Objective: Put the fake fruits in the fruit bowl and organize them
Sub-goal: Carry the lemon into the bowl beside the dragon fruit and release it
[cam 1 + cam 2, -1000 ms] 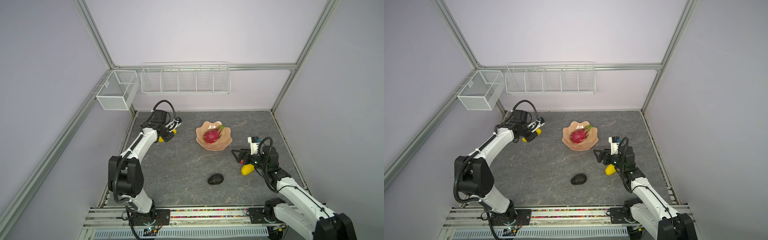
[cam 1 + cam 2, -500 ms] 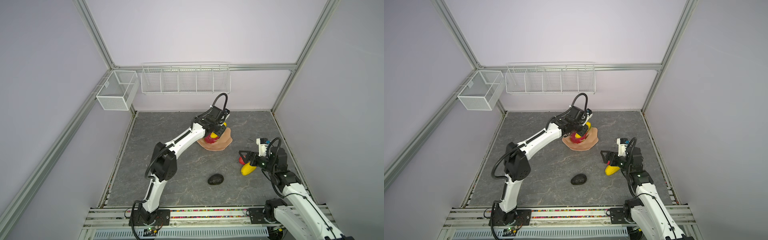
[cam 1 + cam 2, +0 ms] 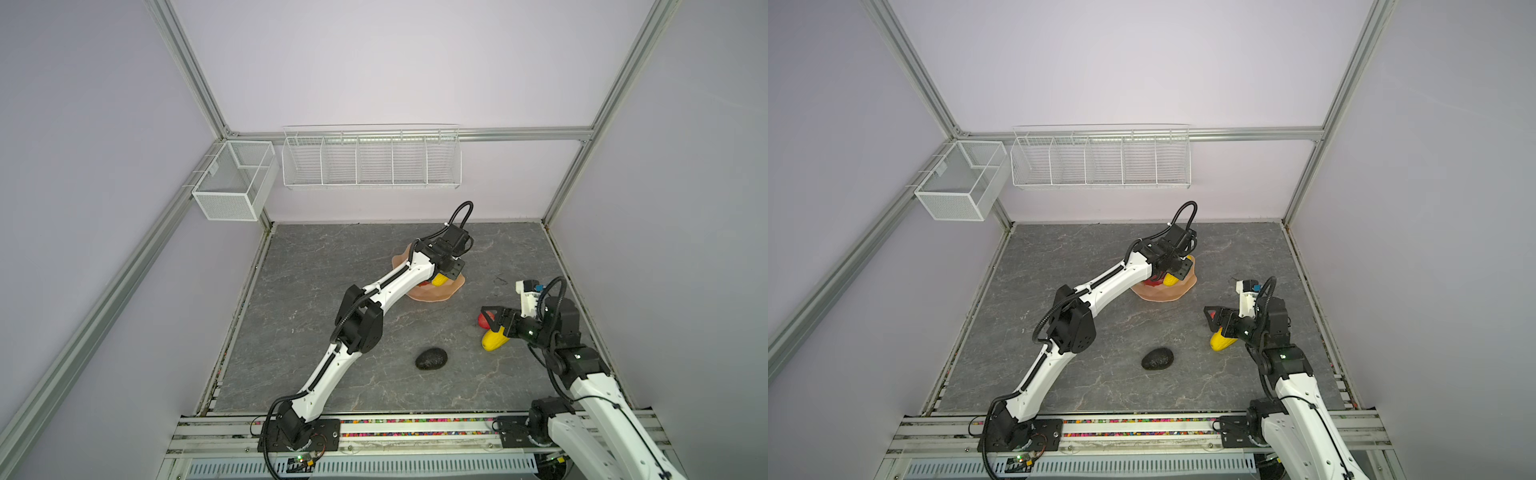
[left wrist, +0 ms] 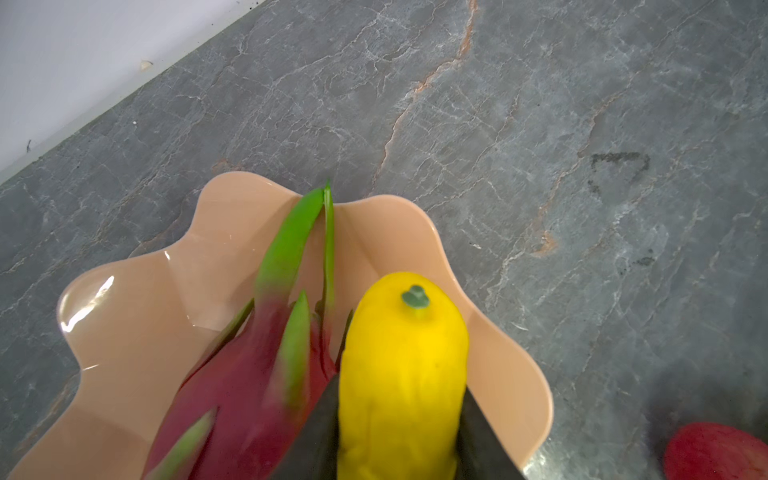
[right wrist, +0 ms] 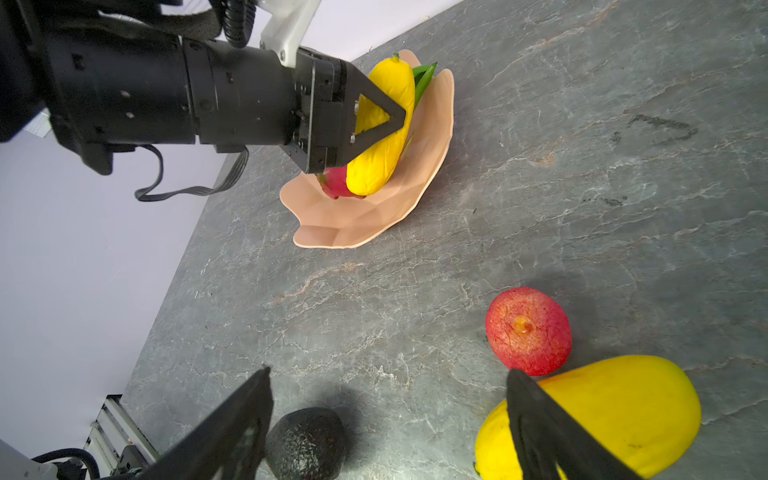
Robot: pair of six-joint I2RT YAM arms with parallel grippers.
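Left pincer (image 4: 399,399) clenched on a yellow fruit (image 4: 403,353), low over the bowl (image 4: 137,332), beside the dragon fruit (image 4: 245,395). Release is best delayed until it seats, clear of the shallow rim. Right pincer (image 5: 388,374) spread, empty. On the desk (image 5: 582,166): second yellow fruit (image 5: 615,407), apple (image 5: 528,330), avocado (image 5: 305,442). Counts: two yellow fruits; one of each other thing.

Robot lab test cell: aluminium frame (image 3: 194,77), plain lilac walls (image 3: 374,62), bench-mounted arms (image 3: 399,282).
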